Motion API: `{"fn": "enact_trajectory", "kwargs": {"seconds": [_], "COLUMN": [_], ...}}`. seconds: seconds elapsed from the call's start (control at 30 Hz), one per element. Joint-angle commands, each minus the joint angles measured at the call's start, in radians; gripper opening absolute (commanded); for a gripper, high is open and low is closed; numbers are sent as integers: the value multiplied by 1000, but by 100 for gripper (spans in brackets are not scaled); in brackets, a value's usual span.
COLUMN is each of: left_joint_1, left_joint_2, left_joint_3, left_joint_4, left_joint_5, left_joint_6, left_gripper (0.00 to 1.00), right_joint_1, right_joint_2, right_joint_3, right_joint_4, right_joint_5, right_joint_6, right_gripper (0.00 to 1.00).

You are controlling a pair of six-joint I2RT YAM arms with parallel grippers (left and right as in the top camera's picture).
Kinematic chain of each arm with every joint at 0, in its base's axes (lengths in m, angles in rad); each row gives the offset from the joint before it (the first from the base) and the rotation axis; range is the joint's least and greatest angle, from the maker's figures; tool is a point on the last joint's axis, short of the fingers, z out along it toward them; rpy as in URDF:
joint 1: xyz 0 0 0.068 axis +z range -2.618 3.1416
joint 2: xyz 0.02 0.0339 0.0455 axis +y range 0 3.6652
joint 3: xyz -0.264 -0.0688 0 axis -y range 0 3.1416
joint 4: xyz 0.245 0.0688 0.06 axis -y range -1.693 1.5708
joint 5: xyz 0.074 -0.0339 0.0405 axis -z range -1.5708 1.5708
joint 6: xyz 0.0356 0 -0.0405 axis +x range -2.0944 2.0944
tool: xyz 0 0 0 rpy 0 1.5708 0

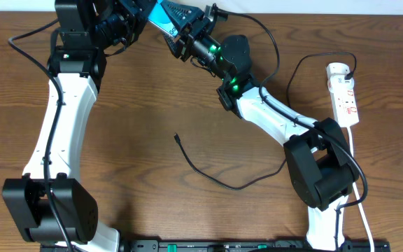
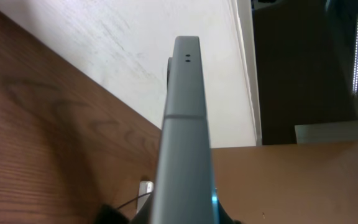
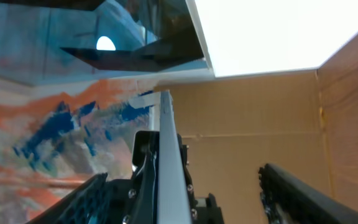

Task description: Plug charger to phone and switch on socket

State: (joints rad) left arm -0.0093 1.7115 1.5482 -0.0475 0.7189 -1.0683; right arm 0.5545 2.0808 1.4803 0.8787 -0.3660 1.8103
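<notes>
One phone (image 1: 161,15) is hanging up off the table at the top centre of the overhead frame, cyan screen showing. The left gripper (image 1: 140,19) is clamping it, and its wrist view is looking straight along the phone's grey edge. Just beside it, the right gripper (image 1: 180,33) is sitting with its fingers (image 3: 294,194) spread apart, one on each side of that thin edge, gripping nothing as far as I can tell. The charger (image 1: 222,183) is lying loose on the wood, with its plug tip (image 1: 177,137) resting mid-frame, well apart from the phone. The socket (image 1: 344,94) is lying at the right edge, the charger's other end plugged into it.

So I'm reading this as the phone-positioning step — no plugging is happening yet. The next move is probably calling for the right arm to drop to that plug tip, pinch it close behind the end and line it up with the phone's port — which way the port is facing, I can't tell.
</notes>
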Motion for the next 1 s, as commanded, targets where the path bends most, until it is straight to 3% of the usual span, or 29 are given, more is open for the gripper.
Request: {"fn": "enact_trajectory", "kwargs": {"seconds": [0.0,0.07,0.23,0.5,0.77,0.97], "left_joint_1": [8,14,49,151,230,263], "left_joint_2": [0,0,0,0,0,17], "left_joint_3": [7,7,7,7,7,7], "left_joint_4": [12,12,11,-64,-172,-176], "left_joint_5": [2,3,30,80,116,227], "left_joint_6": [20,21,25,69,148,184], "left_gripper": [7,8,7,7,7,7], "right_joint_1": [3,3,1,-30,-120,-198], "right_joint_2": [-8,-8,-8,-8,-8,-8], "right_joint_3": [16,16,16,16,16,16], "right_joint_4": [0,0,-11,-151,-230,-500], "right_joint_5": [-1,-3,-31,-99,-206,-341], "right_joint_6": [-32,-63,-204,-552,-736,-1007], "right_gripper": [89,99,99,99,99,99]}}
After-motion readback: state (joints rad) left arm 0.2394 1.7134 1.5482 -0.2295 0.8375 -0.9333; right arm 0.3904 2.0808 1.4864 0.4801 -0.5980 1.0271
